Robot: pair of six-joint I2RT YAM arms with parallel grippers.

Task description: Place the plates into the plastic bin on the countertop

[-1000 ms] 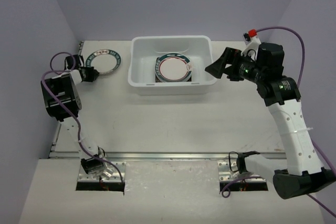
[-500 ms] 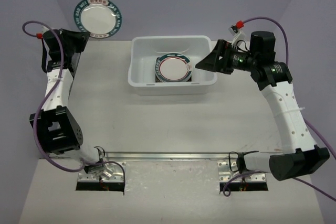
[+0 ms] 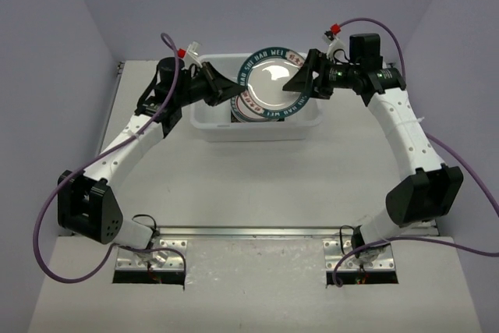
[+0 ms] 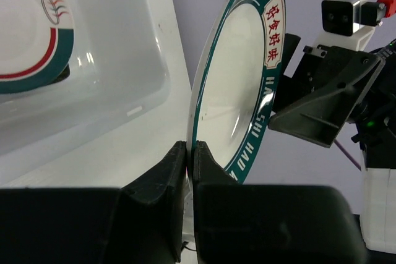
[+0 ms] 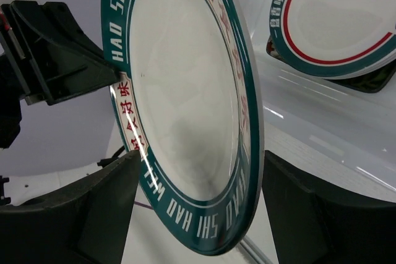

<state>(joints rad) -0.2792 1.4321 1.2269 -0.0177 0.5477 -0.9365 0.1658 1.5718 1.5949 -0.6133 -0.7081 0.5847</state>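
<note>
My left gripper [image 3: 228, 88] is shut on the left rim of a round white plate [image 3: 272, 83] with a teal rim and red characters. It holds the plate tilted on edge above the white plastic bin [image 3: 257, 128]. In the left wrist view the jaws [image 4: 190, 153] pinch the plate's rim [image 4: 238, 91]. My right gripper [image 3: 302, 85] is open at the plate's right edge. In the right wrist view its fingers [image 5: 102, 214] stand wide on either side of the plate [image 5: 185, 103], not closed on it. A stack of plates [image 5: 334, 23] lies in the bin.
The bin stands at the back middle of the off-white countertop [image 3: 257, 185]. A metal rail [image 3: 249, 232] runs along the near edge by the arm bases. Purple walls close in the left, right and back. Purple cables loop off both arms.
</note>
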